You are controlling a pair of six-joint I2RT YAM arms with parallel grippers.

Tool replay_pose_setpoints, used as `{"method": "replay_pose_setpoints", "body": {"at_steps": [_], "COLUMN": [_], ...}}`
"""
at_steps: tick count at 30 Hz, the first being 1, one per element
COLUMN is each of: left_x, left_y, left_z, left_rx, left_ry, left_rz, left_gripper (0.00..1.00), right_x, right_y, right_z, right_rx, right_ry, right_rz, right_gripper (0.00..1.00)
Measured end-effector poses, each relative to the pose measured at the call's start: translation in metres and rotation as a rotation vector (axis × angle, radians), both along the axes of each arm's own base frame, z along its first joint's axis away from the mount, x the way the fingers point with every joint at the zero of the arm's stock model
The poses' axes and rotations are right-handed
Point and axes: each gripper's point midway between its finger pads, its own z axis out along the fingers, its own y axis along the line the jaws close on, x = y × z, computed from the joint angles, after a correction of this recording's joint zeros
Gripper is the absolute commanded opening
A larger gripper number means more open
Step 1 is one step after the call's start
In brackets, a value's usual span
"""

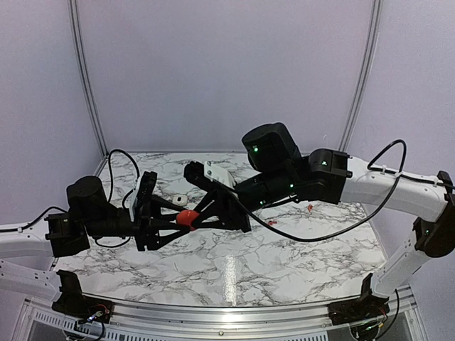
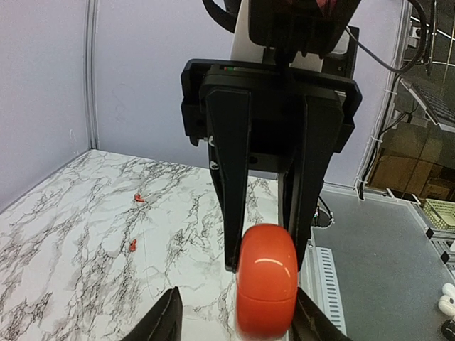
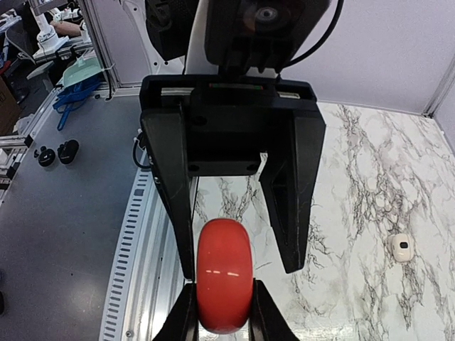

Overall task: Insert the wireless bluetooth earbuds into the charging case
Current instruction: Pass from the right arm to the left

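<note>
Two robot arms meet in the air above a marble counter (image 1: 284,263), with a round red charging case (image 1: 186,218) between them. Its lid looks shut, so its contents are hidden. The right gripper (image 3: 220,316) has its jaws clamped on the case. The left gripper (image 2: 238,320) has its jaws apart, straddling it. Two tiny red earbuds (image 1: 272,224) lie on the counter, well apart from both grippers and nearer the right arm. They are too small to judge their long axes.

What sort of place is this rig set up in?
Probably a robot lab or data-collection booth. A marble-patterned table is closed in by pale partition walls on metal posts. The left wrist view shows cardboard boxes stacked beyond it.
</note>
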Motion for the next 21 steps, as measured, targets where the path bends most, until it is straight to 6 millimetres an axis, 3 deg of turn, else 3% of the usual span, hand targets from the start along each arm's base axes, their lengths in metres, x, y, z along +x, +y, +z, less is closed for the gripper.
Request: {"method": "replay_pose_setpoints", "body": {"at_steps": [6, 14, 21], "left_x": [0.0, -0.001, -0.002], "left_y": [0.0, -0.004, -0.008], "left_z": [-0.003, -0.011, -0.019], "left_rx": [0.013, 0.037, 0.062], "left_ry": [-0.006, -0.005, 0.001], "left_rz": [0.004, -0.007, -0.015], "left_gripper": [0.51, 0.4, 0.43], "right_x": [0.0, 0.001, 0.002], "right_y": [0.0, -0.001, 0.002], "right_z": [0.003, 0.001, -0.007], "right_rx": [0.002, -0.006, -0.025], "right_ry": [-0.005, -0.006, 0.0], "right_rz": [0.0, -0.004, -0.003], "right_gripper": [0.08, 0.08, 0.08]}}
